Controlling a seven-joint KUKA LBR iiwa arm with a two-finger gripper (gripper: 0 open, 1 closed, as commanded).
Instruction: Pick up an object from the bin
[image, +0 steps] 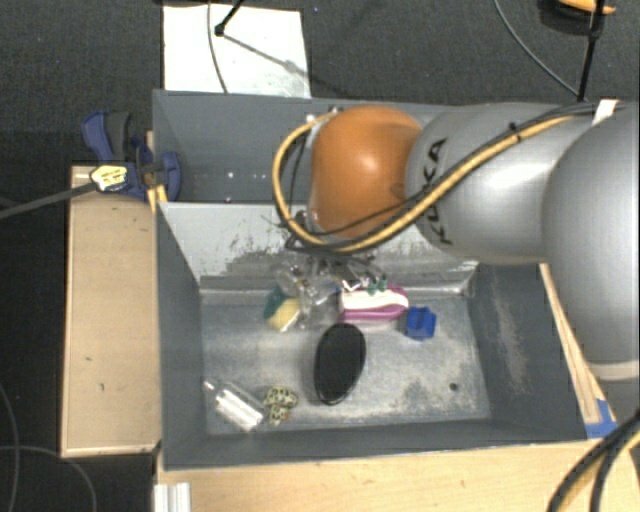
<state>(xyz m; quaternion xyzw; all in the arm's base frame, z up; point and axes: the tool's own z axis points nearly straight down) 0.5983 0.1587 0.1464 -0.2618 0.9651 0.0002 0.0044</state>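
Arm: we see the silver arm (500, 190) come in from the bin's right edge, and its orange cover (360, 165) hangs over the back wall of the bin (180, 300). A yellow-and-black cable (287, 175) loops round the cover.

Gripper: the gripper (318, 285) is down low at the back edge of the bin floor, about midway between the left and right walls.

Claw state: we cannot tell whether it is apart or together. Its tip is lost among the metal parts and the shadow under the cover, and we see nothing clamped in it.

Nearest things: a small yellow-and-green piece (283, 312) lies just beside the gripper toward the left wall. A pink-and-white thing (375, 302) with a purple underside lies just beside it toward the right wall. The gripper stands between these two, and we cannot tell whether it touches either.

Other things by the back: a small blue block (420, 323) sits just beside the pink-and-white thing, on the side toward the right wall.

Middle of the floor: a black oval (340, 362) lies lengthwise, from near the gripper toward the front edge, apart from the rest.

Front left corner: a clear tube (232, 405) lies on a slant, with a small speckled lump (280, 400) just beside it.
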